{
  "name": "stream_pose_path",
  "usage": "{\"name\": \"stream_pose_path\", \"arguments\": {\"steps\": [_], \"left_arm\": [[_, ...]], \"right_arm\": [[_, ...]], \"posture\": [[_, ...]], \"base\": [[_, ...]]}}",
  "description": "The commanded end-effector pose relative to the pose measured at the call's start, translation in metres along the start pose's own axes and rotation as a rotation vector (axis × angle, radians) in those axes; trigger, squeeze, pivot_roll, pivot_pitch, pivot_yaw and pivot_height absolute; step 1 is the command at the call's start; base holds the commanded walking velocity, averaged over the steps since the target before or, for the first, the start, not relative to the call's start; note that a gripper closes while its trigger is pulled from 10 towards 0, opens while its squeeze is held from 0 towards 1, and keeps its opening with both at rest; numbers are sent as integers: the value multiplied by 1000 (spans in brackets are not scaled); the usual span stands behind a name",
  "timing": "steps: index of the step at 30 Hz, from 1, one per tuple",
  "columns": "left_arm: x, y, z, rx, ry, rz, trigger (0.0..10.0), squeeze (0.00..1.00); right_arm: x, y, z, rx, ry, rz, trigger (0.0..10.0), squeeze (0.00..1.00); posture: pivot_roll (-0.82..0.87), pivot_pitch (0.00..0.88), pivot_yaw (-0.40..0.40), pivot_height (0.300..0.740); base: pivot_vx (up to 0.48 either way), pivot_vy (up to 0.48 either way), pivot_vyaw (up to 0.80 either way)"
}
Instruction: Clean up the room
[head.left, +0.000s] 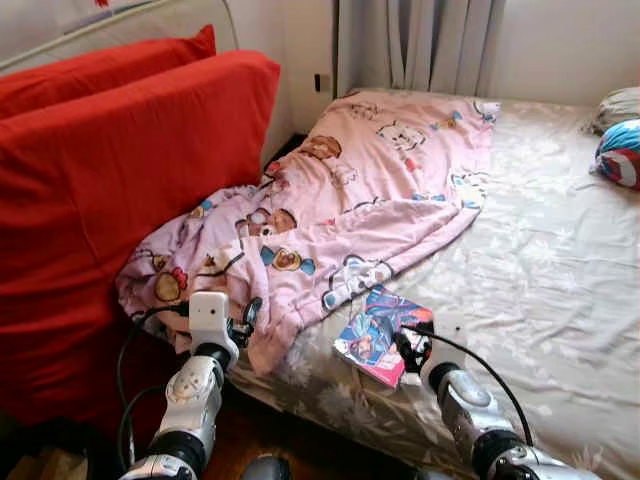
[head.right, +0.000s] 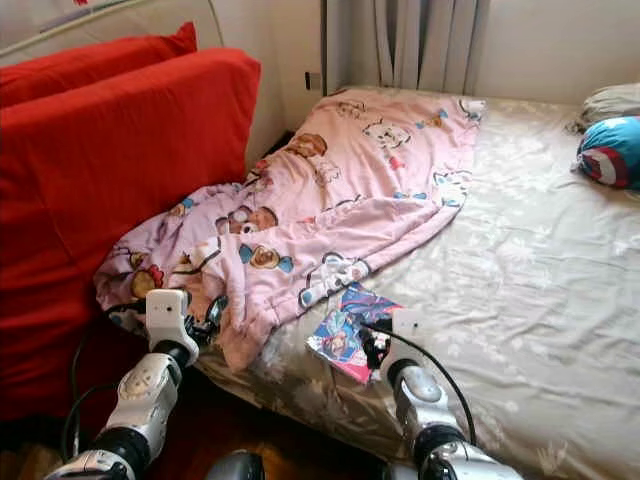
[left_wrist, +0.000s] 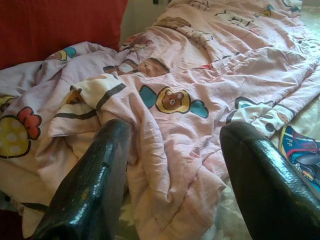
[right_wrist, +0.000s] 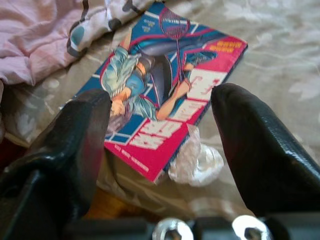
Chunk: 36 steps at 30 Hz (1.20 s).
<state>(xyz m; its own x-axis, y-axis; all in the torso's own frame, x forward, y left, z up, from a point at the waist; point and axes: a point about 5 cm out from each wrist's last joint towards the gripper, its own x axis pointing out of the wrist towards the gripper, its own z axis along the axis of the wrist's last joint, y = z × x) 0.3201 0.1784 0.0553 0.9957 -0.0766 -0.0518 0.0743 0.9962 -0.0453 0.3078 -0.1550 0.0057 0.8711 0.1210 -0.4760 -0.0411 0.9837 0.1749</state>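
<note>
Room: bedroom, with a bed (head.left: 560, 300) in a beige flowery sheet filling the right side, grey curtains (head.left: 420, 45) at the far wall, and a big red cushion (head.left: 120, 190) on the left.
Blanket: pink blanket (head.left: 340, 210) with cartoon bears, crumpled, running from the far middle of the bed down to the near left edge, bunched against the cushion.
Comic book: a comic book (right_wrist: 165, 95) with a pink and blue cover lies flat on the sheet near the bed's near edge, its far corner just beside the blanket's hem.
Wrapper: a scrunched bit of clear plastic (right_wrist: 196, 160) touching the book's near edge.
Pillow: blue pillow (head.left: 622, 152) at the far right.
Left gripper: left gripper (left_wrist: 175, 175) is spread wide, hovering just in front of the blanket's near folds, not gripping anything.
Right gripper: right gripper (right_wrist: 160, 130) is also spread apart, right over the book, one finger (right_wrist: 82, 135) on each side, grasping nothing.
</note>
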Motion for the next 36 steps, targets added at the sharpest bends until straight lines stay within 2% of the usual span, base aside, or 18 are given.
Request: {"name": "stream_pose_path", "arguments": {"steps": [1, 2, 9, 10, 11, 12, 20, 25, 29, 36], "left_arm": [[-2, 4, 1, 7, -5, 7, 10000, 0], [-3, 5, 1, 6, -13, 9, 10000, 0], [-10, 6, -1, 16, -22, 17, 10000, 0], [-14, 4, -2, 7, -32, 15, 10000, 0], [-16, 4, -3, 6, -36, 15, 10000, 0], [-19, 3, -4, -3, -39, 16, 10000, 0], [-35, 0, -3, -5, -59, 27, 10000, 0], [-33, 2, 10, -2, -92, 41, 10000, 0], [-30, 1, 22, 9, -111, 33, 10000, 0], [-39, 1, 25, 16, -110, 39, 10000, 0]], "right_arm": [[2, 4, 1, 20, 19, 6, 10000, 867], [3, 6, 4, 24, 25, 10, 10000, 992], [6, 8, 11, 59, 45, -12, 10000, 1000], [6, 7, 10, 84, 48, -24, 10000, 647], [6, 7, 10, 97, 49, -27, 10000, 647], [7, 15, 7, 115, 50, -21, 10000, 0], [6, 25, -1, 153, 41, -29, 10000, 0], [5, 15, 6, 187, -26, -56, 10000, 0], [5, 2, 22, 226, -103, -92, 10000, 0], [8, 6, 26, 234, -88, -89, 10000, 0]], "posture": [[55, 77, 47, 636], [63, 83, 45, 636], [73, 107, 36, 636], [80, 116, 34, 636], [81, 118, 33, 636], [84, 128, 33, 636], [118, 211, 25, 636], [130, 273, 16, 636], [138, 307, 17, 636], [154, 337, 19, 636]], "base": [[0, 0, 0], [0, 0, 0], [0, 0, 0], [0, 0, 0], [0, 0, 0], [0, 0, 0], [0, 0, 0], [0, 0, 0], [0, 0, 0], [0, 0, 0]]}}
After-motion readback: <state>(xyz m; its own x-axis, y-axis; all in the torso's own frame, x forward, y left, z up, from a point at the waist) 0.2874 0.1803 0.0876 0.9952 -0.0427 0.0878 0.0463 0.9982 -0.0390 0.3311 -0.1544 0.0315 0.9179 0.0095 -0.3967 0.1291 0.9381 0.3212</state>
